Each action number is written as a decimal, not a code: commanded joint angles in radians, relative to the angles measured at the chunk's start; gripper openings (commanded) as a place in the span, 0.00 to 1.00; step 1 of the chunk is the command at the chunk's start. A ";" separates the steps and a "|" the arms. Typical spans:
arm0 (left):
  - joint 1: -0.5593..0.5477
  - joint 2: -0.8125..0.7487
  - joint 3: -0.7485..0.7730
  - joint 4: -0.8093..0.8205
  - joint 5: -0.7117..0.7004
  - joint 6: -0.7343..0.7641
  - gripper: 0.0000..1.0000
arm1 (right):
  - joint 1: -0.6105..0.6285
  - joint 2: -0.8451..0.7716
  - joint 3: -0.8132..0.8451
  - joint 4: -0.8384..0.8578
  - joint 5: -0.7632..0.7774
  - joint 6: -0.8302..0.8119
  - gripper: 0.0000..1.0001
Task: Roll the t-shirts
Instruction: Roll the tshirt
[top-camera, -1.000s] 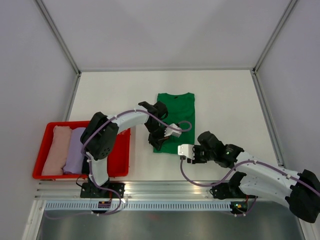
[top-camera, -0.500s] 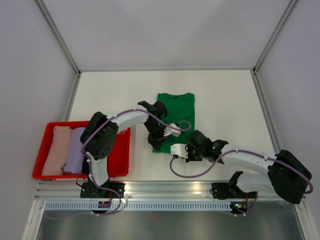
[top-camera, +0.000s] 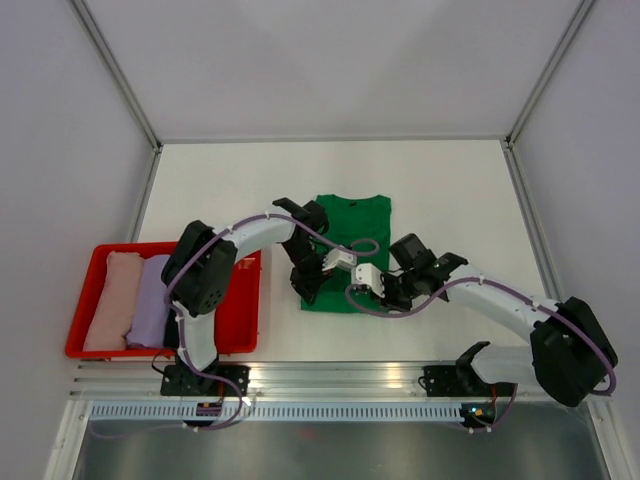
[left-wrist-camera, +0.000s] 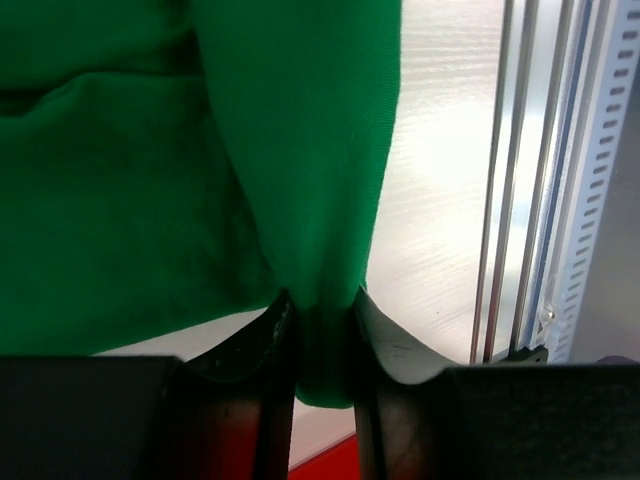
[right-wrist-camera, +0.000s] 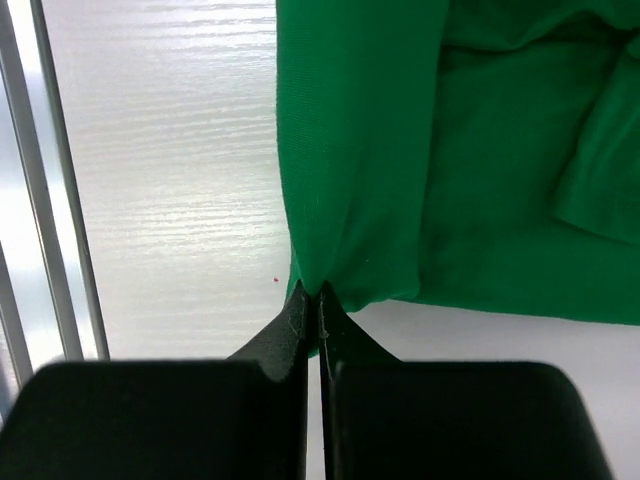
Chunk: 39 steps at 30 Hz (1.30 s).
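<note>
A bright green short-sleeved cloth t-shirt (top-camera: 352, 222) lies on the white counter (top-camera: 220, 190), just right of the shallow red plastic tray (top-camera: 246, 310). The left end effector (left-wrist-camera: 322, 330) grasps a fold of its hem on the tray side. The right end effector (right-wrist-camera: 318, 297), farther from the tray, is clenched on the hem, seemingly by the very tips.

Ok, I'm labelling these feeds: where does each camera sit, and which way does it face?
Top external: above and behind the bases, looking down at the table, green t-shirt and red tray; both arms show.
Left wrist: on the left arm, facing down past its left pincer, which pinches the shirt's edge.
Right wrist: likewise; right pincer shut on the shirt's edge.
Shared: the green t-shirt, in all three.
</note>
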<state>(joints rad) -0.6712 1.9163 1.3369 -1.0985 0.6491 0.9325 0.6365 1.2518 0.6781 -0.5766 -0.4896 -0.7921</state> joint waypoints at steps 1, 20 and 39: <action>0.056 0.046 0.088 -0.035 0.040 -0.024 0.32 | -0.055 0.061 0.058 0.007 -0.099 0.042 0.00; 0.108 0.081 0.117 0.000 0.080 -0.167 0.02 | -0.228 0.170 0.163 0.063 -0.107 0.185 0.02; 0.150 0.145 0.113 0.166 -0.060 -0.379 0.02 | -0.359 0.265 0.193 0.228 -0.173 0.450 0.34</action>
<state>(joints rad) -0.5343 2.0533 1.4319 -0.9730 0.6220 0.5949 0.3084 1.5013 0.8471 -0.4301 -0.5808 -0.4248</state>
